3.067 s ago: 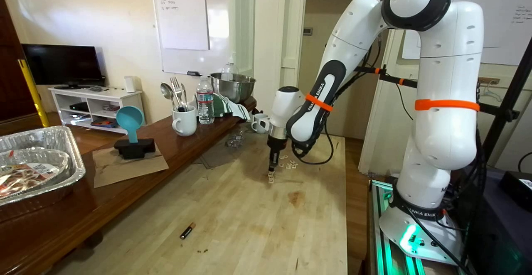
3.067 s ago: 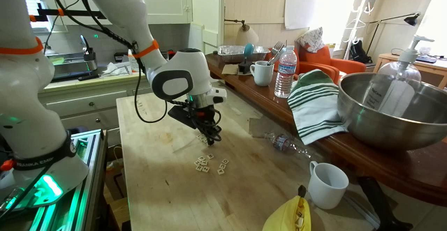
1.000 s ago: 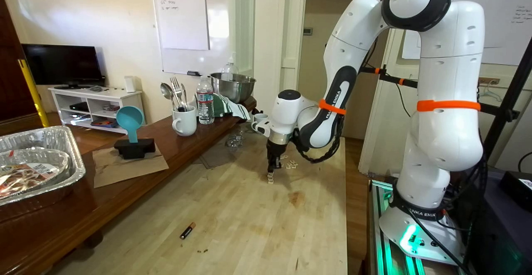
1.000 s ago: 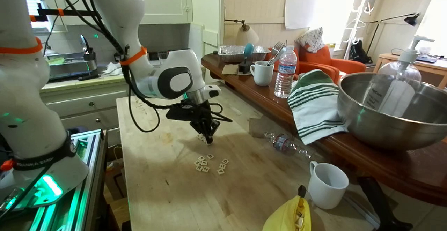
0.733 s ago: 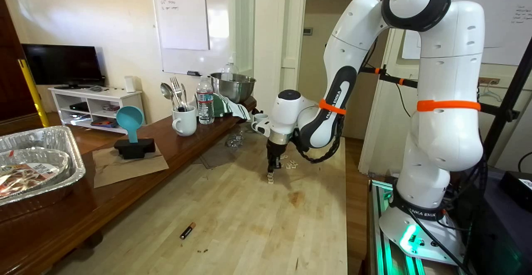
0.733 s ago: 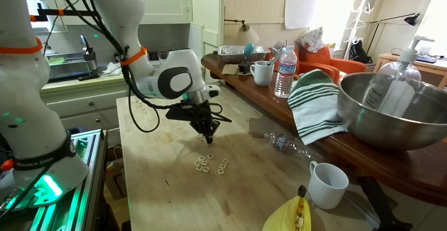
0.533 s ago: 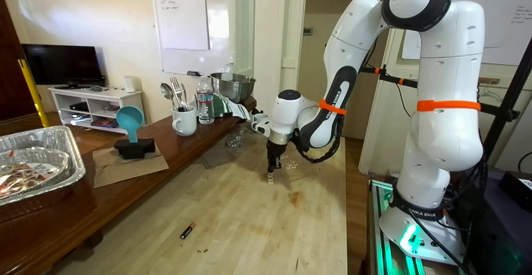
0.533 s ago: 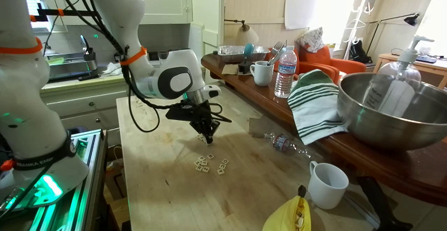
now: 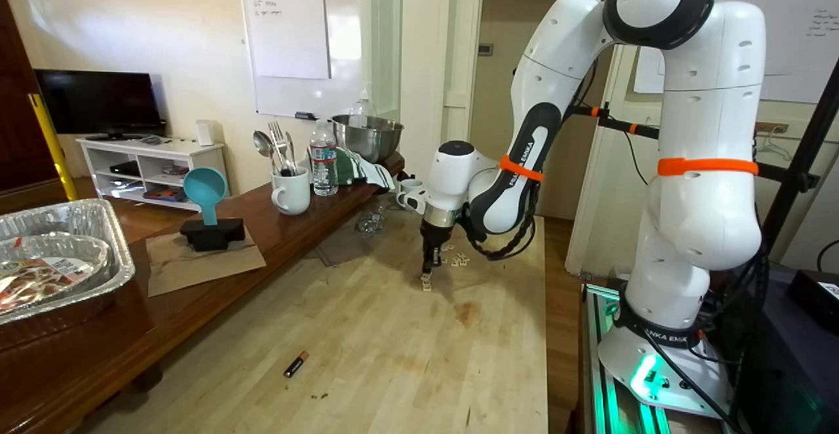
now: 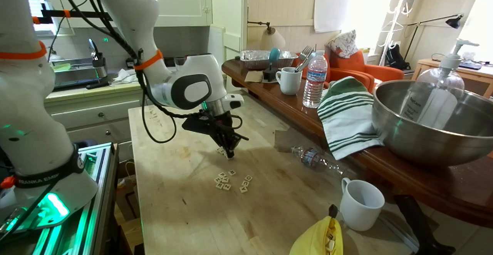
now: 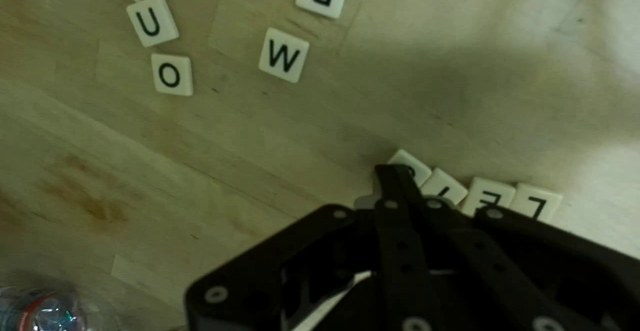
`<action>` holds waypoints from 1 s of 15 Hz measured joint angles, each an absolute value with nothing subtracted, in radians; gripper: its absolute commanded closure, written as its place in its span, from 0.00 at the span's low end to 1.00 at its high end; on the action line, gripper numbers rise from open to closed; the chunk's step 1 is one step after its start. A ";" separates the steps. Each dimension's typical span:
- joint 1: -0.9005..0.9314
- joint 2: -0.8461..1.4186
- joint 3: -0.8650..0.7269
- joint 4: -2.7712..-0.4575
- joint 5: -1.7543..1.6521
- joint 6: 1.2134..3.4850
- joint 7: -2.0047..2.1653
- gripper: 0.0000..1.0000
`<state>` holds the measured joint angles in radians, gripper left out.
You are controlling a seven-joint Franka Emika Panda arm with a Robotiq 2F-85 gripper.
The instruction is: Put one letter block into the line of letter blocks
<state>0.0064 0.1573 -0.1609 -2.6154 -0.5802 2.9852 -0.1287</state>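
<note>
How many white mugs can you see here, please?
2: one white mug holding cutlery stands on the dark wooden counter; the other mug stands on the tabletop beside the yellow pouch. Others may be hidden.

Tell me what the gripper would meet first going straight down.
Probably the letter block partly hidden by the tip of the gripper; depth is unclear, so they may already touch, or tabletop comes first.

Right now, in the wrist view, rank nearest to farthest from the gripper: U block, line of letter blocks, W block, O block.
1. Line of letter blocks, at the fingers, partly hidden.
2. W block, upper left.
3. O block, farther left.
4. U block, beyond O, higher in picture.
</note>
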 measured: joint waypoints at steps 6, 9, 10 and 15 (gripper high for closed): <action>0.006 0.141 -0.141 -2.623 -0.498 2.985 -0.117 1.00; 0.006 0.129 -0.136 -2.624 -0.466 2.985 -0.107 1.00; 0.007 0.126 -0.135 -2.625 -0.460 2.985 -0.093 1.00; 0.007 0.124 -0.137 -2.627 -0.430 2.938 0.043 1.00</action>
